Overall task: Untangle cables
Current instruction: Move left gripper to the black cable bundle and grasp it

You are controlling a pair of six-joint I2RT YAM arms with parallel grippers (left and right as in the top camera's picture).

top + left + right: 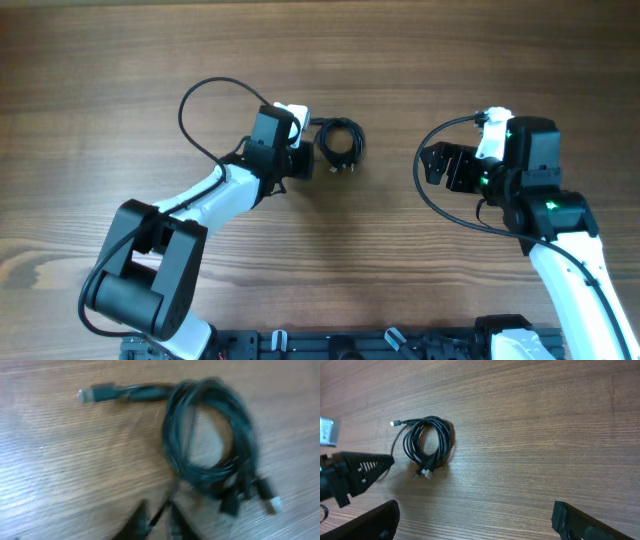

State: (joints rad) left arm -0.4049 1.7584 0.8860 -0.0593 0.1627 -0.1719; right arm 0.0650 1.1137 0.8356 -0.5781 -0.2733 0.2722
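The cables (340, 144) lie as one small coil of thin black cords on the wooden table, right of my left gripper (308, 160). In the blurred left wrist view the coil (210, 435) fills the upper right, with one plug end (95, 394) sticking out left and other plugs (270, 502) at the lower right. My left gripper's fingers (159, 510) are nearly together with a thin strand running between them. In the right wrist view the coil (427, 442) sits far left, a loose strand leading to the left gripper (367, 467). My right gripper (475, 520) is open and empty, well right of the coil (440, 163).
The thicker black arm wires loop beside each arm, one at the upper left (200, 100) and one by the right arm (430, 190). The robot base and mounts (340, 345) sit along the front edge of the wooden table (120, 60).
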